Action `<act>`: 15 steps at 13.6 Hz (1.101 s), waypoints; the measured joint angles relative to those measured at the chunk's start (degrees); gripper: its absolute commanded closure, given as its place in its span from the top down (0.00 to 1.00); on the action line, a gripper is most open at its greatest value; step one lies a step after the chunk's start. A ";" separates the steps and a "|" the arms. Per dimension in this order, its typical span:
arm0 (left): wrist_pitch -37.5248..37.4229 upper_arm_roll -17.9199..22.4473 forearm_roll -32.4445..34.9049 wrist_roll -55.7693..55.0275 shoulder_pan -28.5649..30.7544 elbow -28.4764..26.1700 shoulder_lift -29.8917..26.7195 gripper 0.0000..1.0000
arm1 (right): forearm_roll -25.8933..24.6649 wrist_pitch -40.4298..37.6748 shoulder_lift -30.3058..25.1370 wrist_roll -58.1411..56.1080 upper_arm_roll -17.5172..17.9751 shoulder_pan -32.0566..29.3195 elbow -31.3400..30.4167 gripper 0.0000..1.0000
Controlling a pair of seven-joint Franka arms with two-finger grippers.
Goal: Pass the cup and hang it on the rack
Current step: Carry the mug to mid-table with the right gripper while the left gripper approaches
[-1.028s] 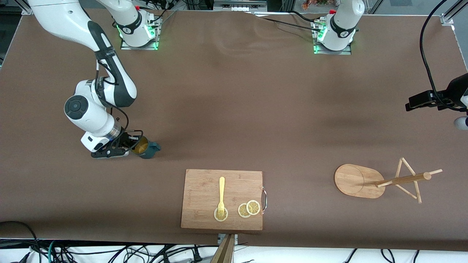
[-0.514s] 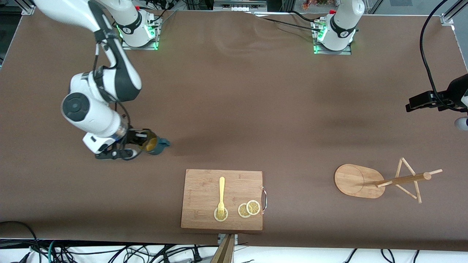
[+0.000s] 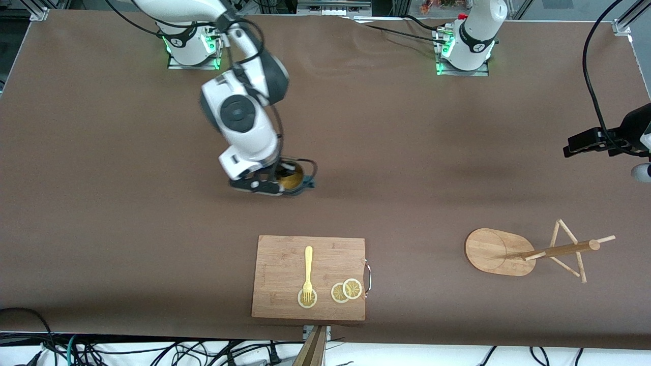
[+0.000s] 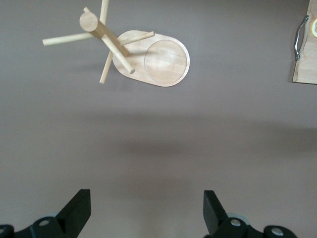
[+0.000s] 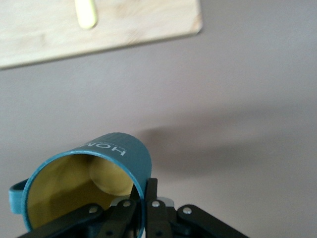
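Observation:
My right gripper (image 3: 278, 184) is shut on the rim of the cup (image 3: 294, 176), one finger inside and one outside. It holds the dark teal mug tilted above the middle of the table. In the right wrist view the cup (image 5: 121, 151) shows its yellowish inside just above the gripper (image 5: 144, 192). The bamboo rack (image 3: 501, 252) stands near the left arm's end of the table, nearer the front camera. My left gripper (image 3: 580, 144) waits open and empty in the air at that end. Its wrist view shows the rack (image 4: 158, 59) beneath the open gripper (image 4: 147, 201).
A wooden cutting board (image 3: 285, 254) lies near the table's front edge, with a yellow fork (image 3: 307, 269) and lemon slices (image 3: 346, 291) on it. Its corner shows in the right wrist view (image 5: 124, 29) and its handle edge in the left wrist view (image 4: 306, 59).
My right arm has lifted the cup from the table near its own end and carried it to over the middle. The left arm has not moved.

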 measured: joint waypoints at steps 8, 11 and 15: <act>0.59 0.10 -0.34 -0.09 -0.53 0.00 0.54 1.00 | -6.68 7.12 15.02 16.31 -1.20 13.53 10.48 0.75; 0.55 0.34 -0.42 -0.09 -0.22 0.01 0.62 1.00 | -6.68 7.77 15.85 16.30 -1.82 13.10 10.85 0.99; 0.33 -0.04 -0.47 0.71 -0.39 -0.32 0.90 1.00 | -6.54 3.73 14.94 15.50 -2.02 12.04 13.07 0.99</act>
